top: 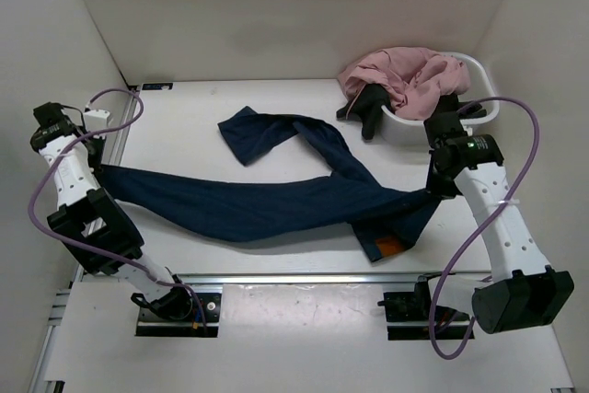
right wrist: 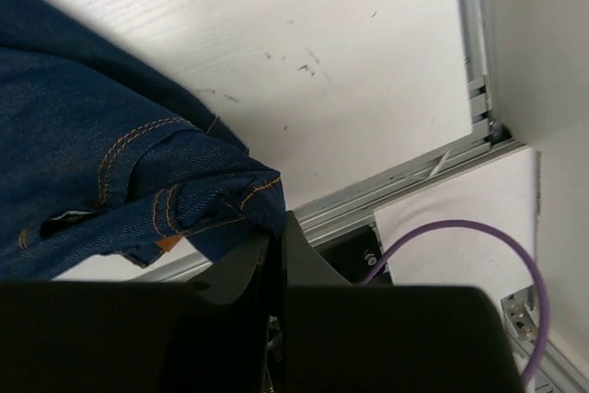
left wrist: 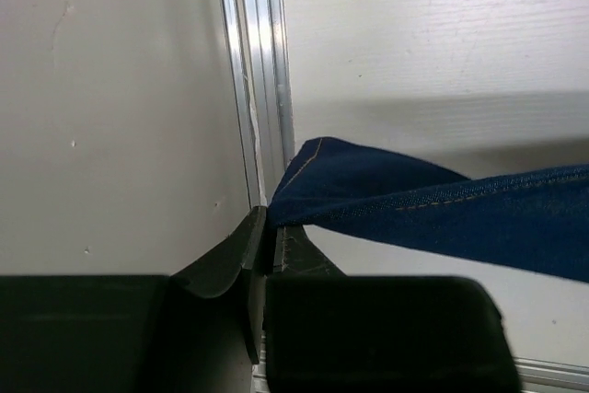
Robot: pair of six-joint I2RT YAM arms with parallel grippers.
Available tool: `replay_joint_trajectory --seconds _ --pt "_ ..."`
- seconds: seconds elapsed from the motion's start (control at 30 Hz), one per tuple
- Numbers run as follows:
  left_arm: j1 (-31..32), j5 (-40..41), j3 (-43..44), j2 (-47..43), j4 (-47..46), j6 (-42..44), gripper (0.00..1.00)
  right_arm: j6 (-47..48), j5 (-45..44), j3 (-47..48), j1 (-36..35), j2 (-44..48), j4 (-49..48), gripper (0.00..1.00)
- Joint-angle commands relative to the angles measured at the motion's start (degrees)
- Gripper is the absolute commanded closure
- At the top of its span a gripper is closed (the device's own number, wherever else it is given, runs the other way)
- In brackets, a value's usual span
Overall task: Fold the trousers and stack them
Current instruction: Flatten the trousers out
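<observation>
Stretching the trousers (top: pixel 267 207) across mid-frame
My left gripper (top: pixel 101 172) and right gripper (top: pixel 433 192) each clamp denim; I'd pull evenly, lower together.

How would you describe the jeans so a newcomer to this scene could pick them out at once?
Start at the white table. Across its middle, the trousers stretch from the left gripper to the right gripper, both shut on them. Unlike the pink garment and black garment at the white basket far right, they are navy denim with orange stitching.
</observation>
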State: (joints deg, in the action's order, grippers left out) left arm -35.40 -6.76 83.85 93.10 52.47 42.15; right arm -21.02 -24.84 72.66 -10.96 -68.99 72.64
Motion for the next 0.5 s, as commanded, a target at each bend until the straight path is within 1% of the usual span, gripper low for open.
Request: replay_joint_trajectory --seconds 0.0,0.07,0.1,0.13,0.2,0.23,0.27,0.33,0.4,0.47 --pt "-0.29 2.19 -0.53 -0.91 -1.23 2.06 0.86 2.20 -6.71 7.12 0.41 -0.08 -1.98 1.00" --pt "0.94 4.21 -0.53 2.25 -1.23 1.45 0.86 3.61 -7.24 12.30 0.41 -2.28 -1.36 1.00" --pt "1.90 5.70 -0.53 3.31 -1.23 1.44 0.86 4.83 -6.37 17.72 0.41 -4.90 -0.84 1.00" --pt "2.61 6.41 -0.01 5.40 -1.23 0.83 0.86 4.84 -4.36 20.04 0.41 -6.14 -0.83 1.00" --pt "4.88 7.90 -0.01 7.26 -1.23 0.22 0.81 5.46 -2.41 22.60 0.41 -8.25 -0.83 1.00" --pt "5.60 8.69 -0.01 8.75 -1.23 -0.57 0.75 5.46 -1.54 22.61 0.41 -8.26 -1.36 1.00" --pt "6.21 8.70 -0.01 8.77 -0.71 -1.19 0.61 5.46 -0.31 22.61 0.41 -8.26 -2.23 1.00" --pt "6.22 6.42 1.65 9.38 -0.18 -3.03 0.47 4.94 0.75 21.21 0.41 -8.26 -2.85 1.00" --pt "6.22 6.41 1.66 7.89 -0.69 -3.04 0.35 4.41 1.81 20.07 0.41 -8.26 -3.64 1.00" --pt "6.22 6.94 1.66 5.70 -1.22 -2.43 0.34 4.40 3.48 17.09 0.41 -7.66 -5.31 1.00"
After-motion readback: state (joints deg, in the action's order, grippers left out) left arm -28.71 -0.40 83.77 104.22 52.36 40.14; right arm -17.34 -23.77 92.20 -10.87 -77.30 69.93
